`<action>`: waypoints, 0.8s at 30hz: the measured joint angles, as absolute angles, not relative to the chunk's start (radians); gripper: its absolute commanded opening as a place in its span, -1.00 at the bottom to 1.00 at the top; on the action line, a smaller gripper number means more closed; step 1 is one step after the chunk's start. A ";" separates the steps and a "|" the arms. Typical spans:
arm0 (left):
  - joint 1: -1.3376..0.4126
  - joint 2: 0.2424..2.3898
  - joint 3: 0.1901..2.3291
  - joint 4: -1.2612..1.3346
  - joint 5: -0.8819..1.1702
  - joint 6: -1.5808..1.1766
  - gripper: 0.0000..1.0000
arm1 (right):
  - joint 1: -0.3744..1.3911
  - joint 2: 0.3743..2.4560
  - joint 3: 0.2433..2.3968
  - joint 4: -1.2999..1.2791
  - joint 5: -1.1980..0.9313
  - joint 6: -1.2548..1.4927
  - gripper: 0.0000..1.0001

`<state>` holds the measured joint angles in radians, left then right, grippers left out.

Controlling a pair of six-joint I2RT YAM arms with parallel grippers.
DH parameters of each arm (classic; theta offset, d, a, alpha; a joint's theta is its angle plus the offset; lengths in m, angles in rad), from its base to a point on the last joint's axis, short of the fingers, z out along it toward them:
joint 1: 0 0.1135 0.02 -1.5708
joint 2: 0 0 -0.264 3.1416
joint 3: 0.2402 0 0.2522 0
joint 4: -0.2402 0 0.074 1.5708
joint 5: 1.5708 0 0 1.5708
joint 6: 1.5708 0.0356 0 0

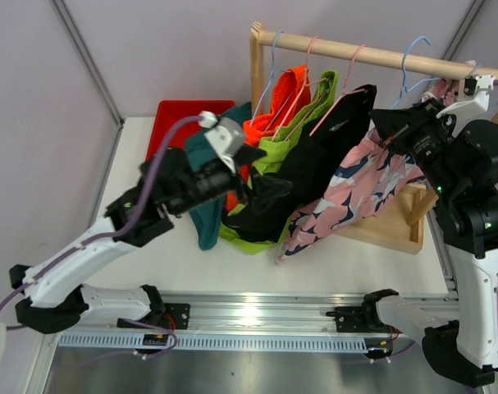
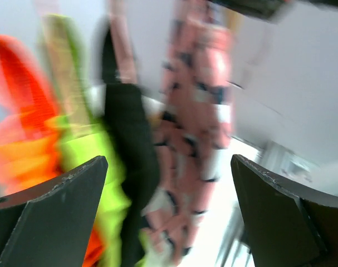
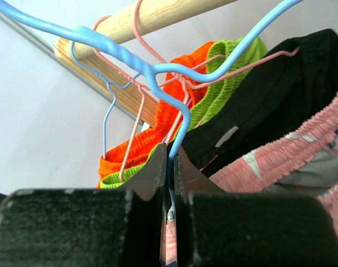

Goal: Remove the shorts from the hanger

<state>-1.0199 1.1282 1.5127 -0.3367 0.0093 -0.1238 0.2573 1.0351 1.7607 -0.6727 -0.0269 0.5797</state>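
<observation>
Several pairs of shorts hang from wire hangers on a wooden rod (image 1: 372, 56): orange (image 1: 288, 97), lime green (image 1: 312, 115), black (image 1: 326, 160) and pink patterned (image 1: 365, 187). A dark teal pair (image 1: 203, 209) droops at the left, partly hidden behind my left arm. My left gripper (image 1: 269, 190) is open, low in front of the black pair. In the blurred left wrist view nothing sits between its fingers (image 2: 63, 211). My right gripper (image 3: 170, 153) is shut on the wire of the blue hanger (image 3: 130, 58), which carries the pink shorts (image 3: 280, 153).
A red tray (image 1: 183, 111) lies at the back left of the table. The rack's wooden upright (image 1: 256, 61) and wooden base (image 1: 392, 226) stand at the back right. A metal rail (image 1: 257, 316) runs along the near edge.
</observation>
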 measured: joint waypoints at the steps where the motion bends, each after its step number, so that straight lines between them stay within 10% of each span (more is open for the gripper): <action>1: -1.040 1.151 1.493 -0.302 0.027 -0.126 0.99 | 0.257 1.042 1.765 -0.672 -0.038 0.585 -1.00; 24: -1.149 1.440 1.439 0.028 0.074 -0.210 0.92 | 0.256 0.991 1.812 -0.707 -0.171 0.676 -1.00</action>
